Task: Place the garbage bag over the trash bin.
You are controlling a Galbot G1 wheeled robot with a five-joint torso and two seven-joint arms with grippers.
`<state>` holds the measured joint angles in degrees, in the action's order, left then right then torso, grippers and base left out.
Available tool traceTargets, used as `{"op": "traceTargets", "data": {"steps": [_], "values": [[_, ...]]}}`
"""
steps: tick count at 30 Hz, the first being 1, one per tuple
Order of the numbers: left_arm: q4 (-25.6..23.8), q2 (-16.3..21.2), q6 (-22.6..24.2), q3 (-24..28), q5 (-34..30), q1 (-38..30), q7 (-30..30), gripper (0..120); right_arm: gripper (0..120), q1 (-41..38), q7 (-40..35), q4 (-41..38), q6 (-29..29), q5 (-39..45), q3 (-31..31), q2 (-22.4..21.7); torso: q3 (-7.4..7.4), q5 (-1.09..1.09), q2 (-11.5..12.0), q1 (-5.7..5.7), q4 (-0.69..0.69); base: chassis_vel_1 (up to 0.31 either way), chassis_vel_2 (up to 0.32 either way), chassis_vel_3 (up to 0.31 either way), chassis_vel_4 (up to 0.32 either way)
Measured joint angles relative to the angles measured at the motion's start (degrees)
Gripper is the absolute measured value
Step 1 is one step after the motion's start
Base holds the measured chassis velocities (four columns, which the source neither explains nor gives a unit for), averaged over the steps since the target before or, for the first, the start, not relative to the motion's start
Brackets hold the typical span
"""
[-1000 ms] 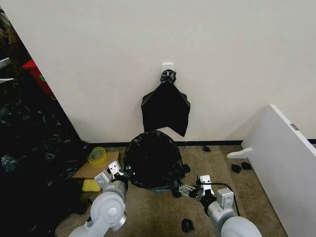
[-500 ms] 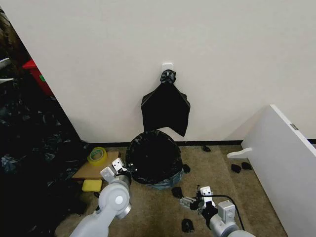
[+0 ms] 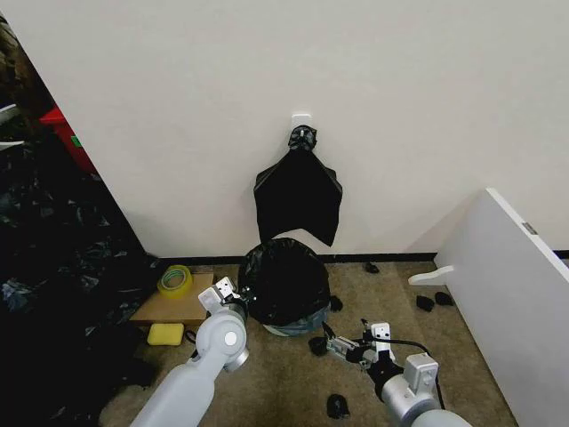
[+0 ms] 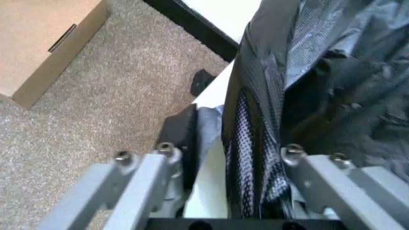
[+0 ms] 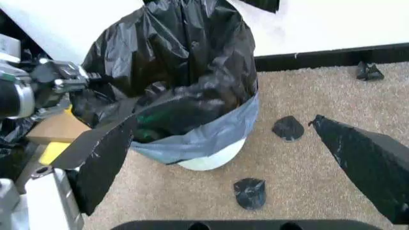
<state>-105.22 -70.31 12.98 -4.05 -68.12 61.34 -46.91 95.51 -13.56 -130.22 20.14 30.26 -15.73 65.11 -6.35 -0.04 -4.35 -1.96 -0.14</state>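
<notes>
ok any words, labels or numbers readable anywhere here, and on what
No text can be read in these views.
The cardboard box carries a small dark strip, too blurred to read.
The red item at the head view's left edge has a green patch, too small to read.
The garbage bag, trash bin and tape roll show no print.

Head view: even, diffuse indoor light on the pale wall (image 3: pixel 400 107); the left side falls into deep shadow. The garbage bag (image 5: pixel 185 62) shows soft grey sheen on its creases, no harsh glare. Left wrist view: near gripper parts blurred, carpet (image 4: pixel 83 120) slightly soft. Right wrist view: close foreground edges out of focus.
</notes>
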Motion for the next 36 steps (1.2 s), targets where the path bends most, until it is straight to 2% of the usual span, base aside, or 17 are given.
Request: {"op": "traceTargets", "data": {"steps": [6,9,11,19,26,28,29,31,33,34,36], "values": [[-2.08,0.70,0.43,-0.59,-0.05,1.00,0.01,49,100,-0.14,-0.05,0.38,0.03,-0.01,0.30,0.23,0.00,0.01,0.00,0.00,0.00,0.000,0.000,0.000,0.000],[-3.65,1.33,0.92,-0.94,0.12,2.07,0.21,67,100,-0.14,-0.05,0.55,0.03,-0.03,0.46,0.38,0.00,0.00,0.00,0.00,0.00,0.000,0.000,0.000,0.000],[-4.01,1.51,1.00,-1.05,0.26,2.33,0.31,71,100,-0.15,-0.05,0.60,0.03,-0.05,0.48,0.43,0.00,0.00,0.00,0.00,0.00,0.000,0.000,0.000,0.000],[-6.33,2.46,1.44,-1.91,1.14,3.95,1.04,99,100,-0.18,-0.05,0.78,0.01,-0.13,0.67,0.92,0.00,0.00,0.00,0.00,0.01,0.000,0.000,0.000,0.000],[-7.81,3.33,1.59,-2.48,3.06,5.24,2.37,100,100,-0.04,0.03,1.13,-0.23,-0.45,0.84,1.57,0.00,0.00,0.00,0.00,0.00,0.000,0.000,0.000,0.000],[-9.14,4.38,0.83,-2.72,7.53,7.22,6.54,100,100,0.64,0.22,1.21,-0.76,-0.75,0.61,2.46,0.00,0.00,0.00,0.01,0.00,0.000,0.000,0.000,0.000],[-9.14,4.38,0.83,-2.72,7.53,7.22,6.54,100,100,0.64,0.22,1.21,-0.76,-0.75,0.61,2.46,0.00,0.00,0.00,0.01,0.00,0.000,0.000,0.000,0.000],[-10.04,4.73,-1.32,-3.07,13.61,9.47,10.71,100,100,1.36,0.59,1.16,-1.98,-1.02,-0.30,3.37,0.00,0.00,0.00,0.01,-0.02,0.000,0.000,0.000,0.000],[-10.46,5.15,-9.29,-4.40,28.54,14.41,18.47,100,100,2.88,2.23,1.30,-6.59,-2.84,-2.25,5.52,0.00,-0.01,0.00,0.01,-0.01,0.000,0.000,0.000,0.000],[-10.46,5.15,-9.29,-4.40,28.54,14.41,18.47,100,100,2.88,2.23,1.30,-6.59,-2.84,-2.25,5.52,0.00,-0.01,0.00,0.01,-0.01,0.000,0.000,0.000,0.000],[-12.28,4.87,-14.74,-6.91,35.50,18.75,22.34,100,100,4.04,4.21,3.07,-13.35,-7.57,-4.18,8.07,0.00,-0.01,0.00,0.01,0.00,0.000,0.000,0.000,0.000]]}}
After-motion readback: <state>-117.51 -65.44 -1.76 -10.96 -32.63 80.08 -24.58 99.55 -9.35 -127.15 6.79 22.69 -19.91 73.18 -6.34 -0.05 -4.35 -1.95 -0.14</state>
